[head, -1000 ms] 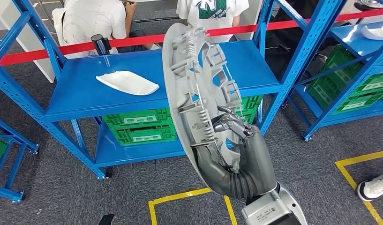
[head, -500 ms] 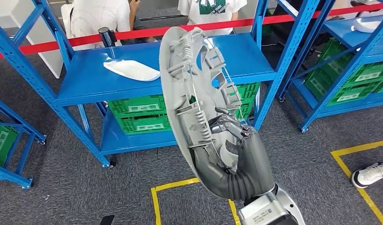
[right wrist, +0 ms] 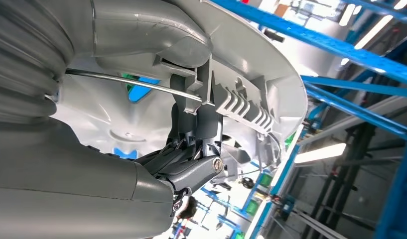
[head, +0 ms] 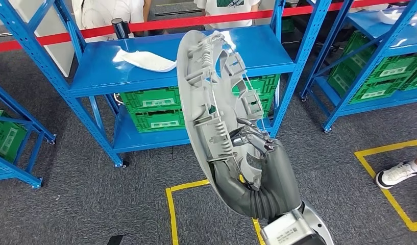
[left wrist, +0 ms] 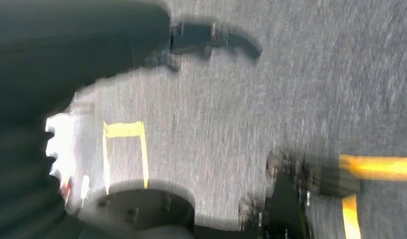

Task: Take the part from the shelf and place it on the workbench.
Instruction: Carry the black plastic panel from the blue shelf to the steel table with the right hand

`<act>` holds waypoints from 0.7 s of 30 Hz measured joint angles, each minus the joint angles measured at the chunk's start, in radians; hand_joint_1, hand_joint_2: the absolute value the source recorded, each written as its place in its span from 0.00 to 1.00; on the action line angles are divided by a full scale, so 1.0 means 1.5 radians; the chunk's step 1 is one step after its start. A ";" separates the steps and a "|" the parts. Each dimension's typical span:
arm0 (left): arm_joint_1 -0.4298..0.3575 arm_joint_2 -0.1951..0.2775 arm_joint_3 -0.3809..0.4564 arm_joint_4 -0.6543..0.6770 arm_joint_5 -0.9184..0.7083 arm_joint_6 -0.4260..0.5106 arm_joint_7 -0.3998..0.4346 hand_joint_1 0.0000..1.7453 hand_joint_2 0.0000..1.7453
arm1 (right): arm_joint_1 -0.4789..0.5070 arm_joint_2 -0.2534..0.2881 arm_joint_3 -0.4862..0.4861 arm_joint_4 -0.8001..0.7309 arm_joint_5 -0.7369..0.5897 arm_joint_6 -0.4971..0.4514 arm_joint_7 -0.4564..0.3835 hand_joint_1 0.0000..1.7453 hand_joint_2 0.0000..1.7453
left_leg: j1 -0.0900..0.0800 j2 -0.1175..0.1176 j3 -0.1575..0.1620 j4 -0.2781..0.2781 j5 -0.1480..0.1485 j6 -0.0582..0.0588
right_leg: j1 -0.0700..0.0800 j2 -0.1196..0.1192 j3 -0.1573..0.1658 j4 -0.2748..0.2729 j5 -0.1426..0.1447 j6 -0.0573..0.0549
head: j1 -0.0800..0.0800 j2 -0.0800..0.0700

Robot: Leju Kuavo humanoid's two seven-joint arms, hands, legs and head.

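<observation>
The grey round part (head: pixel 216 97) is gripped at its lower edge by the right hand (head: pixel 254 153), fingers (right wrist: pixel 191 172) clasped on its ribbed back. It is held upright above the carpet, before the blue shelf (head: pixel 104 76). The left hand's state cannot be told.

The large grey round ribbed plastic part (head: pixel 216 97) stands on edge at picture centre in the head view, held from 5 o'clock by the right hand (head: pixel 254 153). Behind it, toward 12 o'clock, is the blue metal shelf rack (head: pixel 94 76). A white curved plastic piece (head: pixel 145 59) lies on its top deck at 11 o'clock, and green plastic crates (head: pixel 152 109) sit on the deck below. A second blue rack (head: pixel 379 46) stands at 2 o'clock.
</observation>
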 joint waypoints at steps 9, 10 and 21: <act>0.001 0.001 0.000 0.001 -0.011 -0.001 0.011 0.00 1.00 | 0.014 -0.002 -0.012 -0.007 0.000 -0.004 -0.002 1.00 1.00 | 0.005 -0.005 -0.007 0.172 -0.113 -0.017 | -0.002 -0.005 -0.082 -0.005 0.076 -0.020 | -0.007 0.000; 0.000 0.001 0.000 0.001 -0.011 -0.001 0.011 0.00 1.00 | 0.015 -0.002 -0.013 -0.008 0.000 -0.004 -0.002 1.00 1.00 | 0.005 -0.005 0.023 0.142 -0.096 -0.015 | -0.002 -0.004 -0.091 -0.004 0.084 -0.018 | -0.007 0.000; -0.005 0.001 0.000 -0.001 -0.012 0.001 0.009 0.00 1.00 | 0.021 -0.013 -0.020 -0.012 -0.010 -0.010 -0.015 1.00 1.00 | 0.001 0.002 0.089 -0.031 -0.066 0.028 | -0.005 -0.002 -0.157 0.134 -0.004 0.018 | -0.001 0.000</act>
